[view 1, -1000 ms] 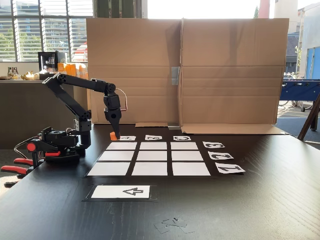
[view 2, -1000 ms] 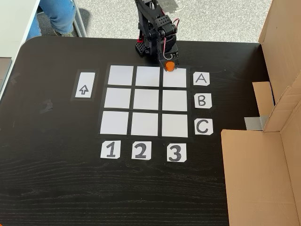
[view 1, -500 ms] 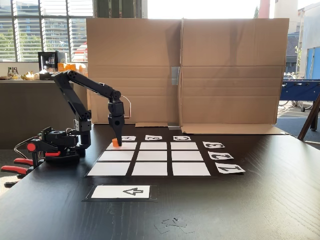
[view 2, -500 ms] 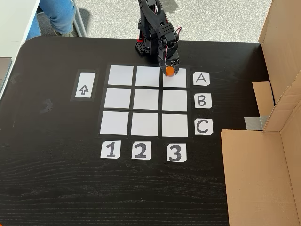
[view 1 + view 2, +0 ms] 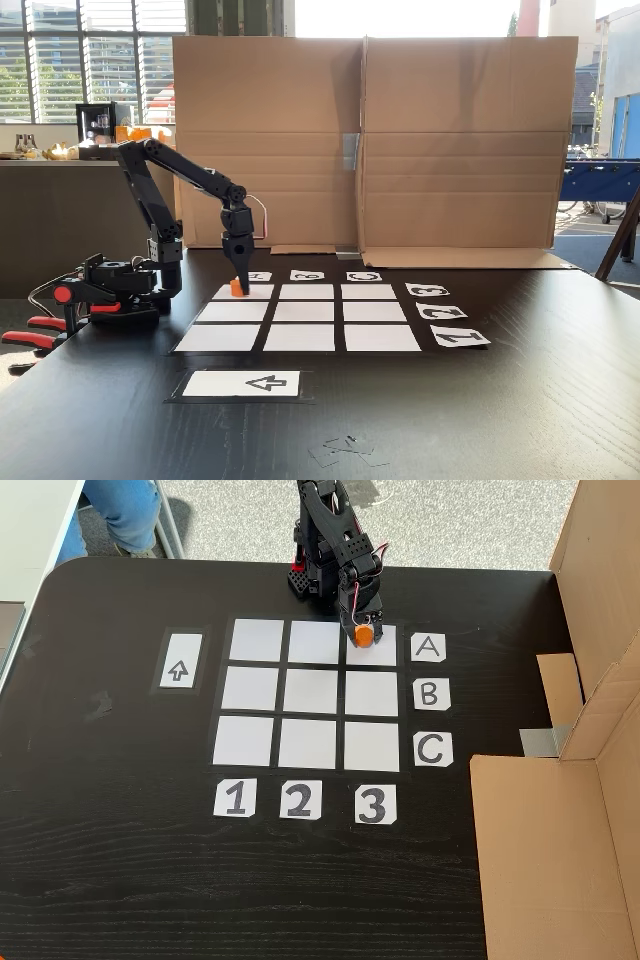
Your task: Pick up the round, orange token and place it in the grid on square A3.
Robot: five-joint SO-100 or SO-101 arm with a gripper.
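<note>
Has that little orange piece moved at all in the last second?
Yes. In the fixed view from above, the token has come off the grid's top edge onto the corner cell beside label A, carried by the gripper.

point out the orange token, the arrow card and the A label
token [image 5: 364,635], a fixed view, its top face
arrow card [image 5: 180,661], a fixed view, its lower end
A label [image 5: 428,648], a fixed view, the letter

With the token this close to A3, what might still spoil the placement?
1. The token sits near the arm-side edge of square A3; released here, it may rest partly on the black gap rather than well inside the cell.
2. The claw still looks closed around the token, so opening or lifting may drag or tip it.
3. Whether the token touches the grid is unclear; a drop could make it roll.
</note>
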